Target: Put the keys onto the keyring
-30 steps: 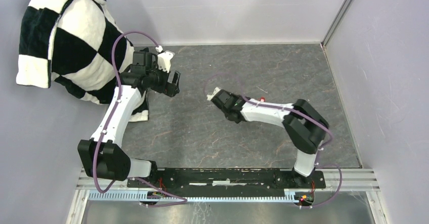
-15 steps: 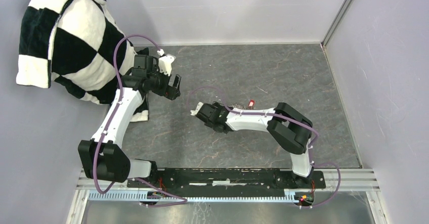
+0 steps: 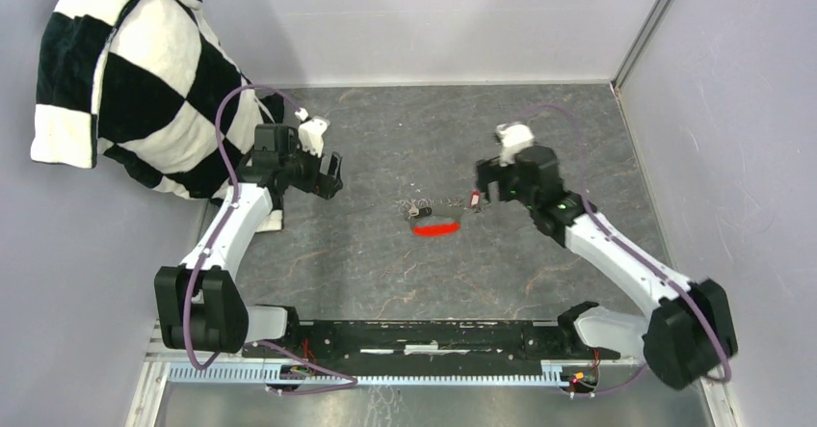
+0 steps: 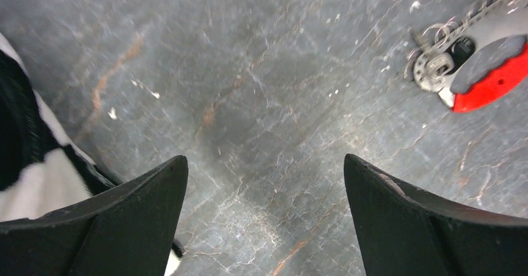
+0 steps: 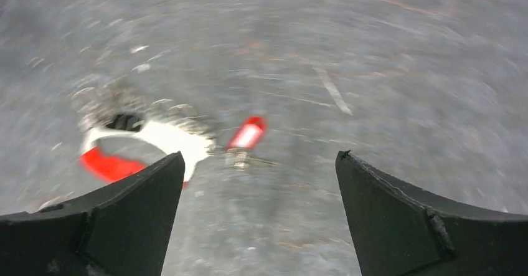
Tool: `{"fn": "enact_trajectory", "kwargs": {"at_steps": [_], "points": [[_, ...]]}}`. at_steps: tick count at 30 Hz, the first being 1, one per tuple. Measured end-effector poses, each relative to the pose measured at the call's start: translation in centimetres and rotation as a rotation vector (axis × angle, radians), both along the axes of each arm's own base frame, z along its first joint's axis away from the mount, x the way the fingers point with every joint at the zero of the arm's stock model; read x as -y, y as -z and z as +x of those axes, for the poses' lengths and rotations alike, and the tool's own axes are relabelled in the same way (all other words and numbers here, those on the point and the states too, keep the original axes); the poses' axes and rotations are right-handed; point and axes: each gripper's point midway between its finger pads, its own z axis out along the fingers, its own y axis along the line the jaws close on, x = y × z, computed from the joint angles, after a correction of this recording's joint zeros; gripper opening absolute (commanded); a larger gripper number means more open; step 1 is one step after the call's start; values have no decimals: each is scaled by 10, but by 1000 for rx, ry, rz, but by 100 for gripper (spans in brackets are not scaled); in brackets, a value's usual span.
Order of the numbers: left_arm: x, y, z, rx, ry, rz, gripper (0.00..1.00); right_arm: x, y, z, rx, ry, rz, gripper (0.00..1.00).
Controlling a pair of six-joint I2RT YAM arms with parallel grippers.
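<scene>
Red plastic fob [image 3: 435, 229], curved, lies flat near the middle of the grey table [image 3: 385, 138]. Its silvery keyring [image 4: 428, 69] is at its 11 o'clock end. Any marking is too small to read. Red-headed key [image 3: 475, 199] lies loose at the fob's 2 o'clock. Right gripper [image 3: 485, 184] is well above the table near that key, jaws wide apart and empty. Left gripper [image 3: 333, 176] is well apart at 10 o'clock, likewise spread and empty.

Black-and-white checkered cloth [image 3: 116, 70] draped at the far left, grey veined tabletop [image 3: 385, 263], pale walls [image 3: 434, 13] around it
</scene>
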Motion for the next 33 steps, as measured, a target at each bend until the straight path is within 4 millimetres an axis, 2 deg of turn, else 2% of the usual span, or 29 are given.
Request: {"fn": "enact_trajectory", "kwargs": {"at_steps": [1,3,7,10,13,15,17,21,25,29,31,33], "points": [[-3,13,-2,-9,-6,-3,100,25,-4,8,34,85,40,98],[-7,34,-7,-29,-17,-5,100,70,4,15,57,231,79,98],[-22,72,-13,-64,-53,-34,100,164,59,4,5,565,40,98],[-44,89,-15,-48,-115,-73,100,216,83,-18,69,770,-58,98],[-65,104,-16,18,-187,-141,100,247,96,-42,195,875,-148,98],[-67,112,-21,58,-201,-178,100,262,107,-60,240,927,-206,98],[-63,117,-24,94,-196,-204,100,271,111,-69,262,961,-241,98],[-58,121,-26,163,-201,-235,100,273,85,-52,390,989,-190,98],[-60,104,-20,317,-222,-252,100,272,81,-44,429,993,-173,98],[-59,91,-30,472,-254,-281,100,272,76,-38,460,997,-153,98],[-59,88,-36,527,-268,-294,100,271,69,-35,495,999,-128,98],[-59,84,-33,561,-272,-311,100,269,59,-30,539,988,-98,98]]}}
